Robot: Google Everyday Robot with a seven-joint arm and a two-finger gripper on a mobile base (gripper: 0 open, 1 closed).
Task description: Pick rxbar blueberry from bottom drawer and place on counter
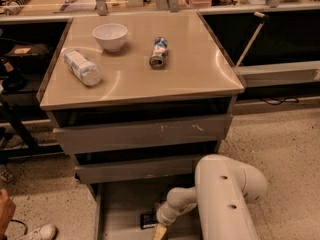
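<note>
Jaws hang at the bottom edge of the frame, just left of centre, down inside the open bottom drawer (120,209) at the end of the white arm (225,199), and from where I stand I cannot tell whether they are open or closed. Just beside them, to their upper left, the rxbar (148,220) lies flat on the drawer floor. Up on the tabletop (200,69), a white bowl (110,36) stands upright at the upper left, a can (159,52) lies on its side near the middle, and a bottle (82,67) lies on its side by the left edge.
</note>
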